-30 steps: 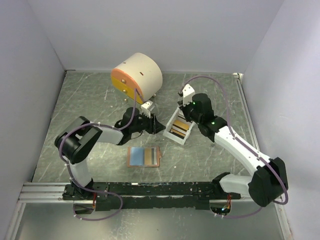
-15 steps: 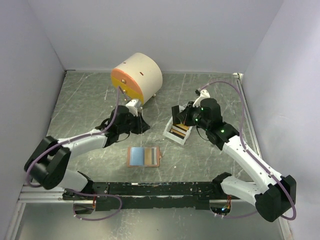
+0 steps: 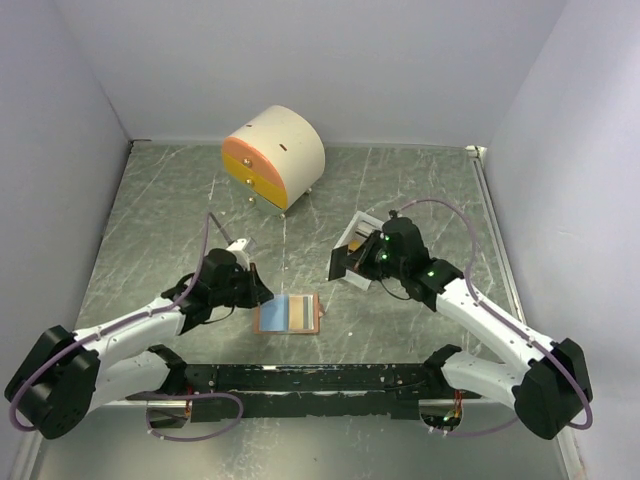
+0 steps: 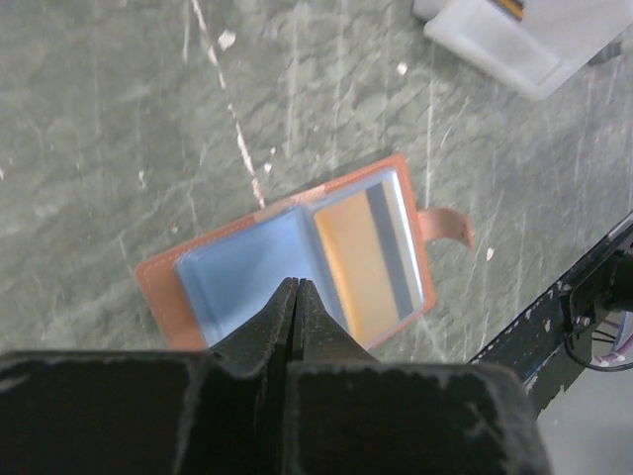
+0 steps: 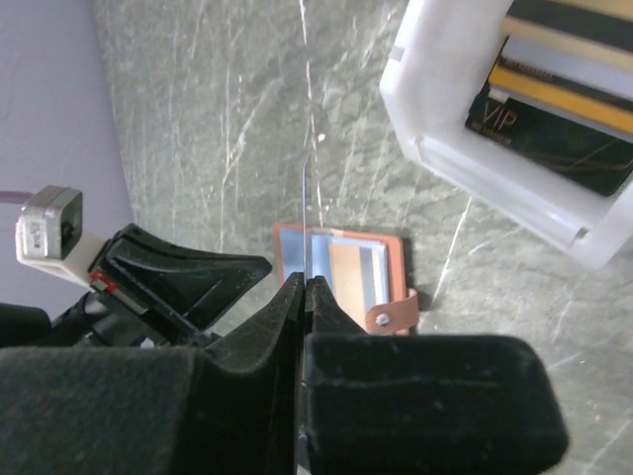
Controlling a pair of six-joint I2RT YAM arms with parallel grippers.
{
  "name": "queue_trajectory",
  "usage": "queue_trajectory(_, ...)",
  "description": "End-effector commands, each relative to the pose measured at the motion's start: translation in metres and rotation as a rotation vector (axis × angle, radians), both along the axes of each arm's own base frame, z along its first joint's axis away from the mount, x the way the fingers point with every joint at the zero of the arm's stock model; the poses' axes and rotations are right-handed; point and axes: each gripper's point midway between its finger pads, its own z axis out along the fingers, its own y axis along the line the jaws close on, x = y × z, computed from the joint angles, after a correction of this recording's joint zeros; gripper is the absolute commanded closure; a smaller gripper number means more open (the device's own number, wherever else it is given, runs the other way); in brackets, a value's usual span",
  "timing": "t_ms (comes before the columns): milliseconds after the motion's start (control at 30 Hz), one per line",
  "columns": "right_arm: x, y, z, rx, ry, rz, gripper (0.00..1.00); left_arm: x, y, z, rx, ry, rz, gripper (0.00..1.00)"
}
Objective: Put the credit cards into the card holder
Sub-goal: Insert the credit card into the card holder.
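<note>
Top external view: card holder (image 3: 288, 313) is lying open on the green marbled worktop (image 3: 160, 210), near the front rail, between the two arms. Left claw (image 3: 264, 294) is pointing at the holder's left edge, just beside it. Right claw (image 3: 340, 263) is hanging over the worktop just beyond the holder's far right corner. Round cabinet (image 3: 275, 155), cream with orange-yellow drawers, is standing at the back, well apart from both claws.

Left wrist view: left claw's fingers are pressing together, closed, with nothing showing between them. Their tips are sitting over the near edge of the holder's blue half; whether they are touching it cannot be told. The holder's other half is carrying a tan card (image 4: 361, 262) with a grey stripe in its slot. Strap tab (image 4: 447, 226) is sticking out sideways.

Right wrist view: right claw is closed and pinching one credit card (image 5: 303, 208), seen edge-on as a thin line, its colour unreadable. The open holder is lying on the worktop beyond the tips. More credit cards (image 5: 539, 139), black and gold, are lying in the white tray (image 5: 435, 109).
</note>
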Motion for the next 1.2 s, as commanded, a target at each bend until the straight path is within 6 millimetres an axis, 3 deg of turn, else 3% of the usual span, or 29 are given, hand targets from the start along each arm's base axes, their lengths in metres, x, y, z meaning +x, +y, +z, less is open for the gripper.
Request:
queue_trajectory(0, -0.004, 0.019, 0.004, 0.052, 0.057, -0.038, 1.00, -0.008, -0.005, -0.007, -0.035, 0.042, -0.020, 0.93)
queue_trajectory(300, -0.024, 0.061, -0.021, 0.046, 0.022, 0.065, 1.00, -0.015, 0.002, -0.036, 0.025, 0.127, -0.006, 0.93)
queue_trajectory(600, -0.052, 0.102, -0.047, 0.093, -0.102, 0.330, 1.00, -0.016, 0.015, -0.042, 0.083, 0.138, 0.036, 0.93)
queue_trajectory(867, -0.063, 0.115, -0.068, 0.079, -0.073, 0.389, 1.00, -0.017, 0.016, -0.026, 0.068, 0.137, 0.054, 0.91)
queue_trajectory(1167, -0.070, 0.112, -0.094, 0.044, -0.010, 0.363, 1.00, -0.024, 0.025, -0.038, 0.104, 0.167, 0.067, 0.93)
